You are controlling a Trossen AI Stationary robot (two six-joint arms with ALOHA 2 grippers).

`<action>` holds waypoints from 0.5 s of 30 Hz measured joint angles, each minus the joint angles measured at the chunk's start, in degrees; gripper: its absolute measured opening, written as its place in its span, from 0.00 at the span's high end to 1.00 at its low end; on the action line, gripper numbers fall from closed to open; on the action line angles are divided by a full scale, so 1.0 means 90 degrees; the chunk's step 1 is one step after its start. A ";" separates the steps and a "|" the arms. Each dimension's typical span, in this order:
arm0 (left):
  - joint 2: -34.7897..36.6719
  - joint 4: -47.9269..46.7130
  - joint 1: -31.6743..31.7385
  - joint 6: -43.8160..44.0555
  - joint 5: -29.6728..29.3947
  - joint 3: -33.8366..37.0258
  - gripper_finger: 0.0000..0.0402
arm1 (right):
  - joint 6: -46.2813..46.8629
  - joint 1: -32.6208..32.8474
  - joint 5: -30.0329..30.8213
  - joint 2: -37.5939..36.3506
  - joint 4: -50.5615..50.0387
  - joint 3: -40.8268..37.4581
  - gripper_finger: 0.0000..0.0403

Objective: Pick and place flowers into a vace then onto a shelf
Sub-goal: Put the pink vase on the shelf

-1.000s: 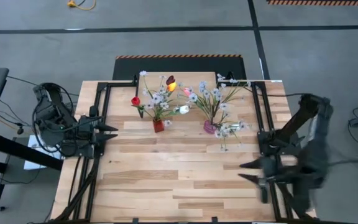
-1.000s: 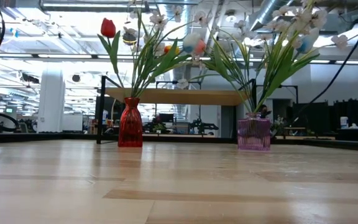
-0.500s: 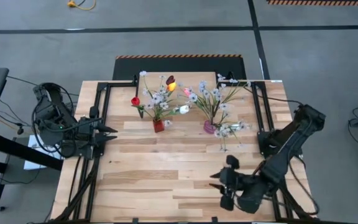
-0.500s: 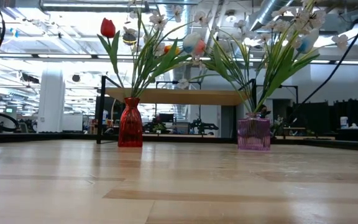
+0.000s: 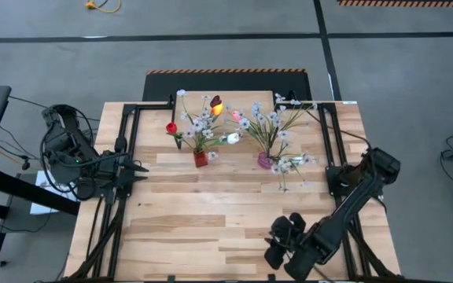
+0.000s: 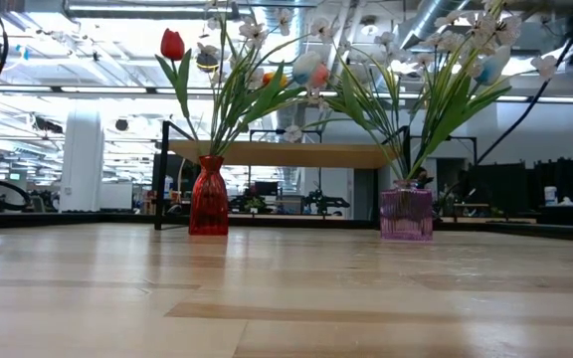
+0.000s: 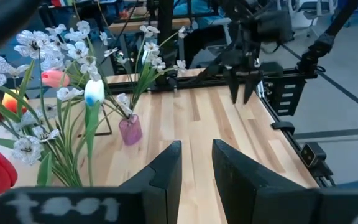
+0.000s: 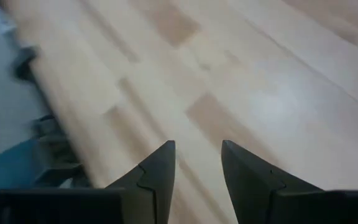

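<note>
Over at the worktop's left edge the left gripper (image 5: 140, 168) waits, jaws parted a little and holding nothing. Moving right, the red vase (image 5: 200, 159) stands just in front of the shelf (image 6: 277, 153) near the far edge, tulips and white sprays fanning up out of it, and beside it the pink vase (image 5: 265, 161) carries its own bunch of flowers (image 5: 272, 126), stems upright and leaning outward. Neither vase sits on the shelf yet, so lifting one up looks like the job ahead. Now the right gripper (image 5: 278, 240) hangs low over the near edge, toward the right corner, jaws apart and empty above bare wood. The pink vase lies straight toward the far edge from it, well apart, and the right arm looks the nearer one for that vase, the left for the red.
</note>
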State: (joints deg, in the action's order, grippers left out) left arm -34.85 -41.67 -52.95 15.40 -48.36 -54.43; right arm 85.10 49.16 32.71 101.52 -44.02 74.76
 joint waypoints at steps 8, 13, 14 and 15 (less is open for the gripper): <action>0.0002 -0.0002 -0.0002 0.0019 0.0167 -0.0002 0.80 | 0.1917 0.0011 0.0117 0.0915 -0.1164 0.0000 0.69; 0.0000 0.0000 -0.0002 0.0024 0.0420 -0.0004 0.80 | 0.2500 -0.0088 0.0212 0.1530 -0.1208 0.0005 0.69; 0.0000 0.0000 0.0000 0.0024 0.0471 -0.0003 0.80 | 0.2627 -0.0110 0.0242 0.1665 -0.1189 0.0005 0.69; 0.0000 0.0000 -0.0002 0.0024 0.0504 -0.0005 0.80 | 0.2716 -0.0143 0.0291 0.1803 -0.1144 0.0001 0.69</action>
State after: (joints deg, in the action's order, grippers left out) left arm -34.85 -41.67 -52.97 15.62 -43.82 -54.48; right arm 109.55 47.87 35.32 117.75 -54.32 74.77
